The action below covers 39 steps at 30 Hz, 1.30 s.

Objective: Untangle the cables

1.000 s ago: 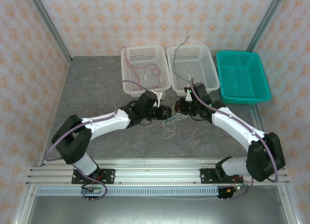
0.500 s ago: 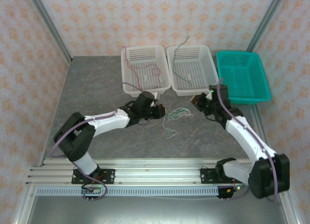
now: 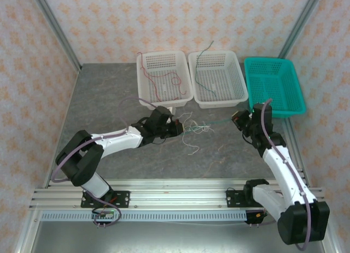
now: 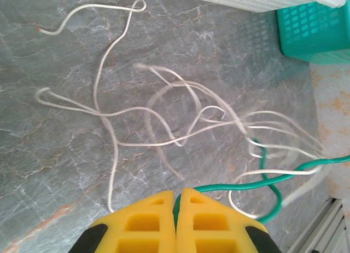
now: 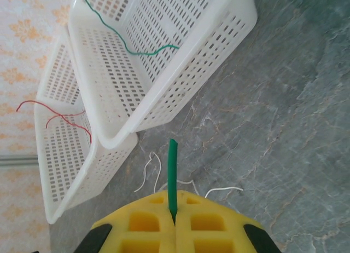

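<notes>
- Green cable (image 3: 219, 123): strung in a line low over the table (image 3: 109, 99) between the two claws. Its left part runs through a knot of whitish cables (image 3: 192, 133) lying mid-table.
- Left claw (image 4: 176, 209): shut, the green cable pinched in the seam.
- Right claw (image 5: 175, 216): shut on the far end, a short stub poking out past the fingers.
- Done, by the look of it: red cable (image 3: 174, 76) in the left basket (image 3: 164, 103), second green cable (image 3: 198, 67) in the middle basket (image 3: 219, 103).
- Left to do, I judge: draw the held green cable clear of the whitish loops, then sort those.
- Left wrist view shows green crossing whitish loops beside the claw, where the top view gives a scribble. Right wrist view shows the clamp itself.
</notes>
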### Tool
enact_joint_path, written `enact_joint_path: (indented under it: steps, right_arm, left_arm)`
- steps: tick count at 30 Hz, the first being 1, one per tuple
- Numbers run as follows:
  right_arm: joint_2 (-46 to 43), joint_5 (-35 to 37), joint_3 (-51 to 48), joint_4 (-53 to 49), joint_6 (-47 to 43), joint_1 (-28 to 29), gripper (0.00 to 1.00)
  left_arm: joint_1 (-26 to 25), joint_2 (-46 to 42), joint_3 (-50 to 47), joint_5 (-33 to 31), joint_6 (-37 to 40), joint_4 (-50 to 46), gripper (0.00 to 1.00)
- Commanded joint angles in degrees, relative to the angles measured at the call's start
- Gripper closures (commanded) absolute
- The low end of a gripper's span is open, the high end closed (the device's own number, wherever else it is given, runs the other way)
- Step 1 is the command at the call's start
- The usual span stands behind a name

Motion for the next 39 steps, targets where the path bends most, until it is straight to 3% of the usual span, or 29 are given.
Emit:
enact_joint_path:
  steps: [1, 3, 8, 12, 17, 20, 24, 27, 32, 34, 36, 38, 39]
  right_arm:
    - [-4.01, 16.28, 0.71, 0.14, 0.49, -3.51, 1.0]
    - [-3.69, 13.43, 0.12, 2.72, -0.22, -3.5, 1.0]
    - [3.23, -3.33, 1.64, 9.61, -4.75, -0.86, 1.0]
    - [6.37, -15.55, 4.08, 15.31, -6.47, 2.42, 1.0]
    - [8.03, -22.67, 7.27, 18.6, -7.75, 5.81, 1.0]
    - [8.43, -23.69, 8.75, 19.01, -9.62, 8.41, 1.0]
    - [9.63, -23.09, 10.11, 19.33, -9.54, 10.95, 1.0]
    - [10.32, -24.05, 10.95, 20.23, -8.59, 11.9, 1.0]
    - [10.15, -23.93, 11.25, 20.35, -7.97, 12.81, 1.0]
    - [10.13, -23.15, 11.23, 19.59, -8.45, 12.82, 1.0]
    - [10.21, -22.19, 10.98, 18.48, -9.19, 12.79, 1.0]
    - [10.1, -21.87, 10.29, 17.68, -10.53, 12.8, 1.0]
    - [9.57, -21.16, 9.29, 17.32, -12.04, 12.88, 0.84]
  left_arm:
    - [2.65, -1.12, -3.39, -8.87, -2.1, -10.07, 1.0]
    - [2.81, -1.55, -3.94, -7.74, -2.43, -8.39, 1.0]
    - [2.69, -1.92, -3.37, -4.08, -0.47, -3.1, 1.0]
    - [2.77, -5.64, -1.71, -3.94, 8.37, -2.87, 0.63]
    - [2.28, -12.55, 0.64, 4.79, 20.32, 1.23, 0.27]
    - [0.75, -13.34, 3.6, 7.74, 25.41, 0.4, 0.17]
    - [-1.54, -8.05, 8.95, 8.85, 26.17, 1.07, 0.15]
    - [-2.04, -3.01, 11.28, 3.83, 23.79, 2.55, 0.17]
    - [-2.17, 2.79, 14.24, 9.46, 20.0, 9.23, 0.48]
    - [-2.46, 3.77, 15.24, 9.81, 19.87, 9.01, 0.68]
    - [-2.43, 3.57, 14.98, 9.47, 19.5, 9.31, 1.0]
    - [-2.4, 2.69, 14.24, 9.35, 18.64, 10.63, 1.0]
    - [-2.3, 2.16, 13.84, 8.72, 17.51, 11.53, 1.0]
